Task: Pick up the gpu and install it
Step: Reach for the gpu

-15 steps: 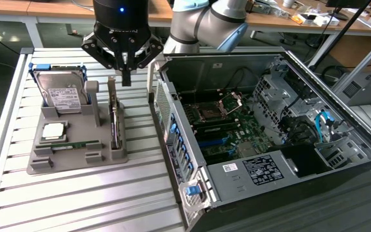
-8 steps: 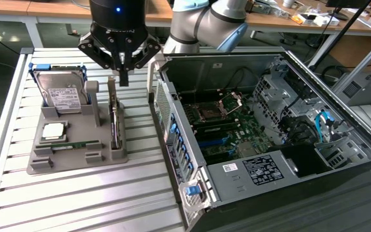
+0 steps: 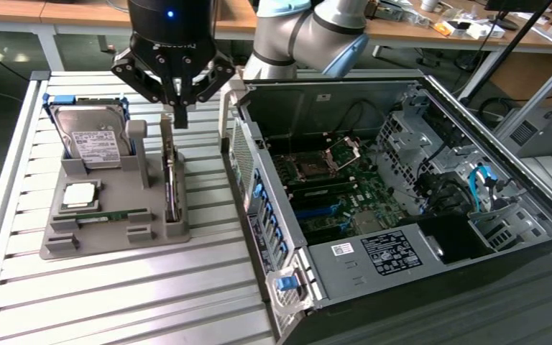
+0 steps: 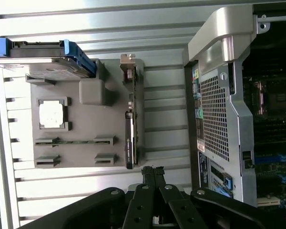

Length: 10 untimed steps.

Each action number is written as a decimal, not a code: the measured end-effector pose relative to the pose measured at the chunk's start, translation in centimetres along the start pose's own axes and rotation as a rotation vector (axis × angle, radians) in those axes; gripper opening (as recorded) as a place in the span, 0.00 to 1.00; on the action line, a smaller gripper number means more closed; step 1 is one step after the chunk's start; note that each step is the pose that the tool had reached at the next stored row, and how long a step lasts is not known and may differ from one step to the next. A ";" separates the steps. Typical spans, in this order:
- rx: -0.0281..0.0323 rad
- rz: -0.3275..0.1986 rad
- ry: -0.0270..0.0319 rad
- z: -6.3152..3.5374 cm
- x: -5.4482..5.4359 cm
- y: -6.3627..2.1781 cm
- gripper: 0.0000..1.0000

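Pinched shut on nothing, the pincer hung tips-down over the grey tray. Its two fingers were pressed together into a single dark point. The graphics card was the nearest thing to it. The card stood on its long edge in a slot along the side of the tray that faced the computer case, with its silver bracket strip at the end nearer the hard drive. In the exterior view the fingertips appeared close by the card's bracket end, and whether they touched it could not be told.

From the wrist, the pincer pointed down beside the dark end of the graphics card, with the tray spread beneath.

Further out on the tray, the hard drive leaned in its blue frame, a square processor chip lay flat, and a slim green memory stick sat in its groove. The tray rested on a slatted metal table. Just beside it, towards the exterior view's right, the computer case lay open, with its boards and cables showing.
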State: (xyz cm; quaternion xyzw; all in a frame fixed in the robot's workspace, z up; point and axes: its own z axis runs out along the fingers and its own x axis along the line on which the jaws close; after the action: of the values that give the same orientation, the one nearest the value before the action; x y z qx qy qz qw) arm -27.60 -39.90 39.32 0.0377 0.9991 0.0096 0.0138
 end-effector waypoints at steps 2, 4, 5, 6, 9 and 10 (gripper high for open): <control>0.0000 0.000 0.0000 0.00 0.1 -0.01 0.11; 0.0000 0.000 0.0000 -0.01 0.3 -0.02 0.11; 0.0000 0.000 0.0001 -0.02 0.4 -0.03 0.11; 0.0001 0.000 0.0000 -0.02 0.5 -0.04 0.11; 0.0000 0.000 0.0001 -0.02 0.8 -0.06 0.11; 0.0000 0.000 0.0000 -0.03 0.9 -0.07 0.11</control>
State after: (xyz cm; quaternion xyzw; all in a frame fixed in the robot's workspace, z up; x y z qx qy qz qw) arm -28.51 -39.89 39.32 0.0377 0.9991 0.0096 0.0138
